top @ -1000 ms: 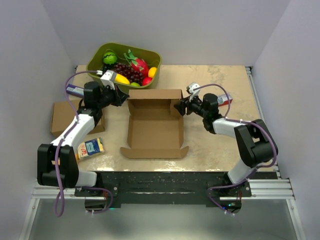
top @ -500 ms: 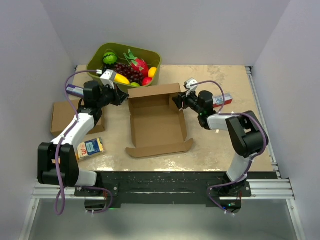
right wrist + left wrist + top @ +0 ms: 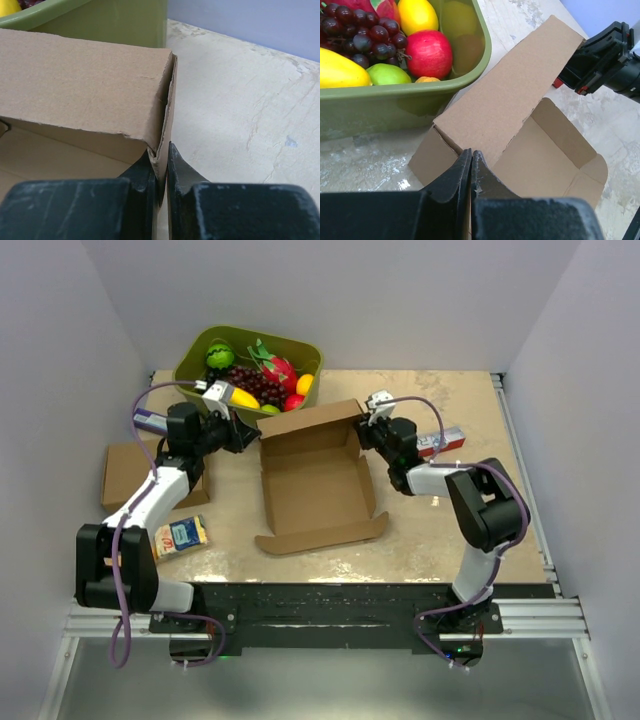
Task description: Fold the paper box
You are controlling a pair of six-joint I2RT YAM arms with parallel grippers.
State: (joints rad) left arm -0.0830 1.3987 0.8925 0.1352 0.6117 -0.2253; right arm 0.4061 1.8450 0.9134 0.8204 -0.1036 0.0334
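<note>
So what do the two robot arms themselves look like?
Left arm and right arm: white link shells, chunky black joint housings, black bases, purple cables looping alongside. Left tool and right tool each have two flat, scuffed black fingers.

The beige counter (image 3: 445, 525) carries the open paper box (image 3: 315, 485) at its middle, a green fruit tub (image 3: 192, 368) at the far edge, and a packet (image 3: 181, 535) near-left.

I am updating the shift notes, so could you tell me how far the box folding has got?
Done: the far wall of the paper box stands up. In hand: the left gripper is empty and the right gripper pinches a far corner of it. To do: the near flap lies flat and the box is open.
</note>
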